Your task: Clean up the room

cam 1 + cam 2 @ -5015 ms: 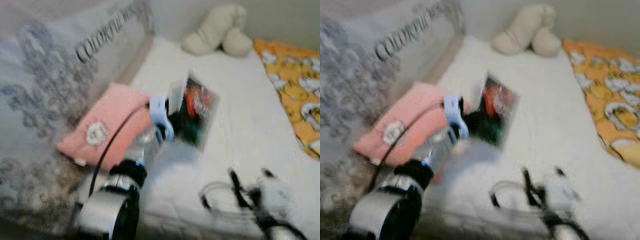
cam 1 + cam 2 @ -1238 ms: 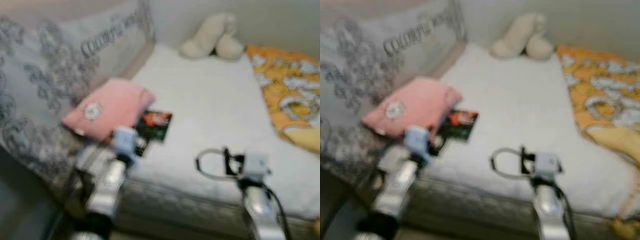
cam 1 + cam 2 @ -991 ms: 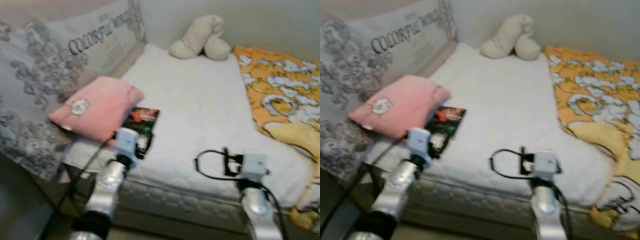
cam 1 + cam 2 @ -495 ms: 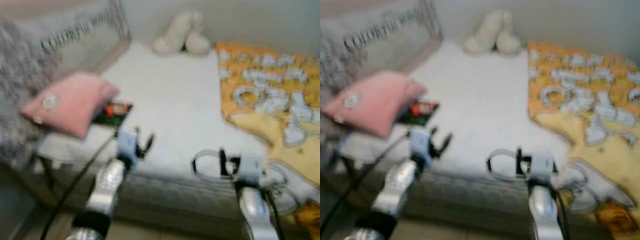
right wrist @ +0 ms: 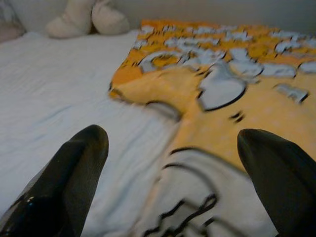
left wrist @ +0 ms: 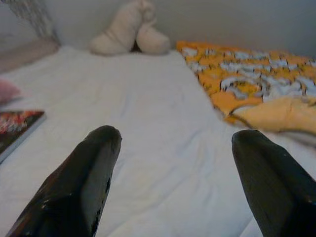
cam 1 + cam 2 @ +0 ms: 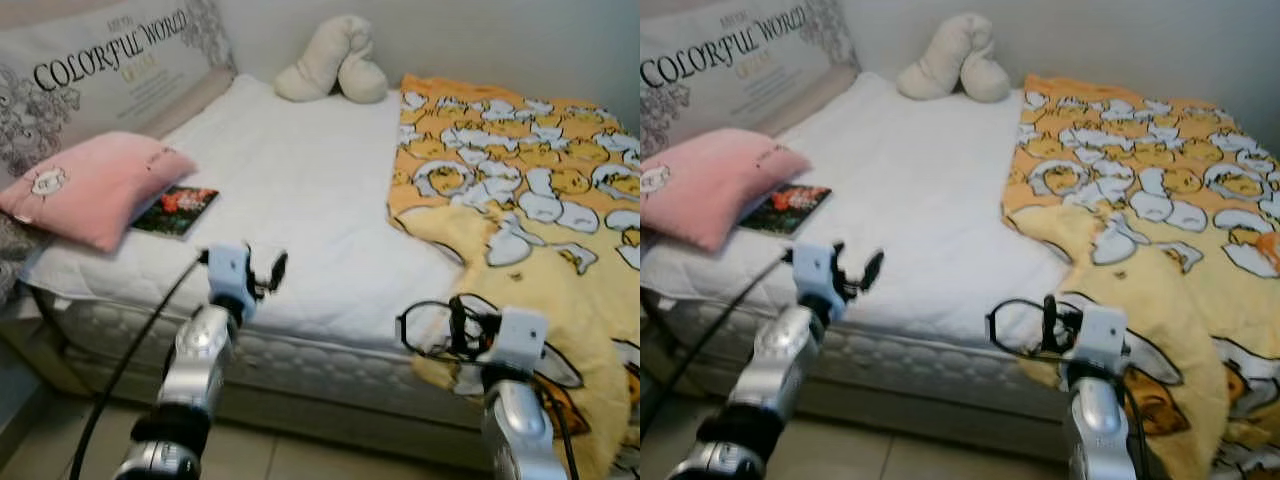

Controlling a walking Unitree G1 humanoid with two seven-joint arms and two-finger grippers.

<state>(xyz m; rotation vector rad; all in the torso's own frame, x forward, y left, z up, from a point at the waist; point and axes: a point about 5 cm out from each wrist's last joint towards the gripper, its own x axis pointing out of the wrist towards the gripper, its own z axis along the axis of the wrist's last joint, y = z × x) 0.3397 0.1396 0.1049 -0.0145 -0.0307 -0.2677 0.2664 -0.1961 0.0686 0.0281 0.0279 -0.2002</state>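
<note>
Both grippers hang spread and empty before the bed's near edge. From the left eye, the left gripper (image 7: 262, 272) hovers over the near edge of the mattress (image 7: 300, 190), fingers apart, holding nothing; the right gripper (image 7: 455, 325) sits further along that edge, where the blanket (image 7: 520, 200) spills over the side. A pink pillow (image 7: 85, 185) lies at the near left corner, overlapping a book (image 7: 175, 212) that lies flat just beside it. A plush toy (image 7: 325, 60) rests at the far edge against the wall. A printed cushion (image 7: 110, 65) stands along the left edge.

The right eye gives the same layout: the orange blanket covers the right side of the bed and droops off its near right corner toward the floor (image 7: 940, 455).

Left wrist view: two black fingers (image 6: 79, 182) stand wide apart over white sheet, with the book's corner, toy and blanket ahead.

Right wrist view: fingers (image 5: 64, 187) are likewise wide apart, the blanket's rumpled edge lying between them, the toy at the far edge.
</note>
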